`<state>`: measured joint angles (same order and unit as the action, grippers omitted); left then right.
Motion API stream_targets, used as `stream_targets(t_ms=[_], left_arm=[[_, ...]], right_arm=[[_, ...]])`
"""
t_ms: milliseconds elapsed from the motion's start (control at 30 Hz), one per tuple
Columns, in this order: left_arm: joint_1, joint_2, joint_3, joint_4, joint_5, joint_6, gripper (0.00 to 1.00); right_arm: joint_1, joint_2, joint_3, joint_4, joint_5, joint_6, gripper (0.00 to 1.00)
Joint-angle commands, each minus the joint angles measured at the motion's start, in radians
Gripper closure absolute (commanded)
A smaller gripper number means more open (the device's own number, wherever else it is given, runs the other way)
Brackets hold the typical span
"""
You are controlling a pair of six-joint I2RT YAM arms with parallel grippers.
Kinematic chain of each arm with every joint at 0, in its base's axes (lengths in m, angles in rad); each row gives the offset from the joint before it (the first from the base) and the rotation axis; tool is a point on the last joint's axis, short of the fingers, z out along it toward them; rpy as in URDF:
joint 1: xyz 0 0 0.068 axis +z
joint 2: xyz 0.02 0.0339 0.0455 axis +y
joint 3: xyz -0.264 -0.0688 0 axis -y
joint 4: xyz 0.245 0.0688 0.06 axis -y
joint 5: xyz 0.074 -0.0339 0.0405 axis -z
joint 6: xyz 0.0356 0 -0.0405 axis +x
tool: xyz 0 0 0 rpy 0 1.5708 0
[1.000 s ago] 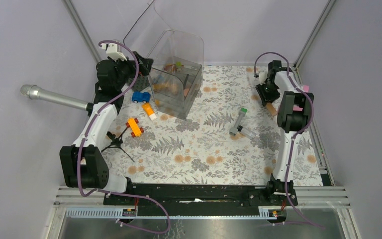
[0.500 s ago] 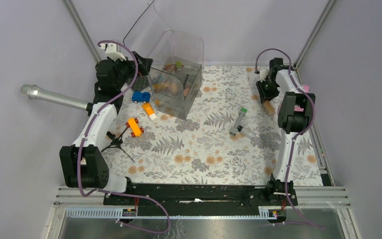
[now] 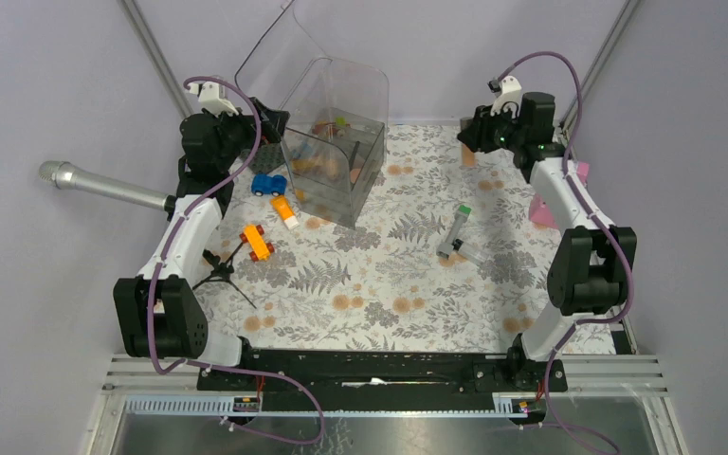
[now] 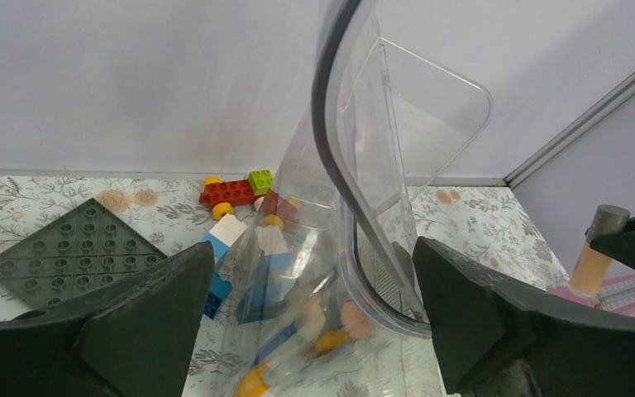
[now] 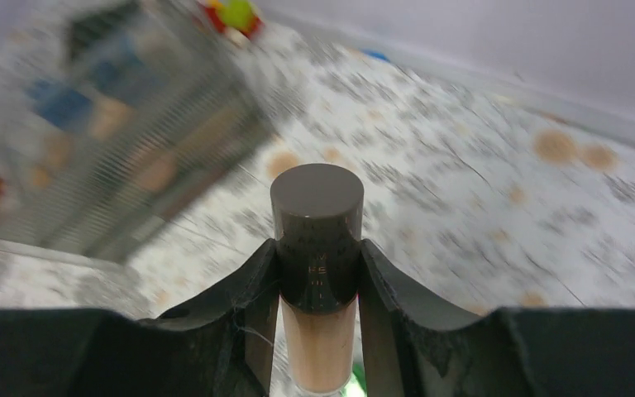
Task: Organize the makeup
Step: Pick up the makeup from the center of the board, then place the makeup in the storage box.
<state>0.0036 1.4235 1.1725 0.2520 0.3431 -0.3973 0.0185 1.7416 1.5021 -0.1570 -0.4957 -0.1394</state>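
My right gripper (image 5: 318, 258) is shut on a tan foundation bottle (image 5: 317, 240) with a dark cap, held upright above the floral mat at the back right (image 3: 468, 156). The bottle also shows in the left wrist view (image 4: 593, 258). A clear bin (image 3: 336, 156) with its lid raised holds several small makeup items. My left gripper (image 4: 314, 277) is open, its jaws wide on either side of the bin's clear lid rim (image 4: 341, 141); in the top view it sits at the bin's left side (image 3: 270, 123). A grey tube with a green cap (image 3: 457, 227) lies mid-mat.
A silver microphone (image 3: 104, 187) pokes in from the left. A blue car (image 3: 267, 184), an orange-white block (image 3: 284, 210), an orange car (image 3: 257, 242) and a small black tripod (image 3: 223, 270) lie left of the bin. A pink object (image 3: 540, 210) sits at the right edge. A grey baseplate (image 4: 66, 256) lies left of the bin.
My right arm has lifted and swung from the right edge toward the back middle, carrying the foundation bottle. The left arm has not moved.
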Motion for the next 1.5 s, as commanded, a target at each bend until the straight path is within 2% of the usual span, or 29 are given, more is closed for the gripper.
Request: stream_targets(t_ms=[0, 100, 267, 433, 500, 633, 867, 1200, 1467], left_arm=[[0.018, 0.015, 0.012, -0.005, 0.006, 0.012, 0.01], [0.018, 0.014, 0.010, -0.005, 0.007, 0.012, 0.01], [0.019, 0.014, 0.011, -0.004, 0.008, 0.011, 0.01], [0.024, 0.015, 0.011, -0.001, 0.011, 0.005, 0.01], [0.025, 0.015, 0.010, 0.001, 0.014, 0.001, 0.01], [0.026, 0.015, 0.007, 0.012, 0.028, -0.010, 0.02], [0.026, 0.016, 0.006, 0.016, 0.041, -0.017, 0.02], [0.026, 0.020, 0.000, 0.026, 0.059, -0.025, 0.02], [0.024, 0.013, -0.011, 0.028, 0.067, -0.025, 0.02]], right_arm=[[0.062, -0.066, -0.166, 0.648, -0.184, 0.369, 1.00], [0.106, -0.052, -0.200, 0.874, -0.215, 0.492, 1.00], [0.195, 0.014, -0.201, 1.141, -0.268, 0.604, 1.00], [0.267, 0.091, -0.175, 1.372, -0.296, 0.640, 1.00], [0.297, 0.131, -0.140, 1.416, -0.297, 0.634, 1.00], [0.343, 0.203, -0.042, 1.376, -0.283, 0.559, 1.00], [0.405, 0.310, 0.139, 1.135, -0.179, 0.312, 1.00], [0.444, 0.461, 0.297, 1.029, -0.015, 0.194, 1.00], [0.459, 0.575, 0.425, 1.004, 0.080, 0.184, 1.00]])
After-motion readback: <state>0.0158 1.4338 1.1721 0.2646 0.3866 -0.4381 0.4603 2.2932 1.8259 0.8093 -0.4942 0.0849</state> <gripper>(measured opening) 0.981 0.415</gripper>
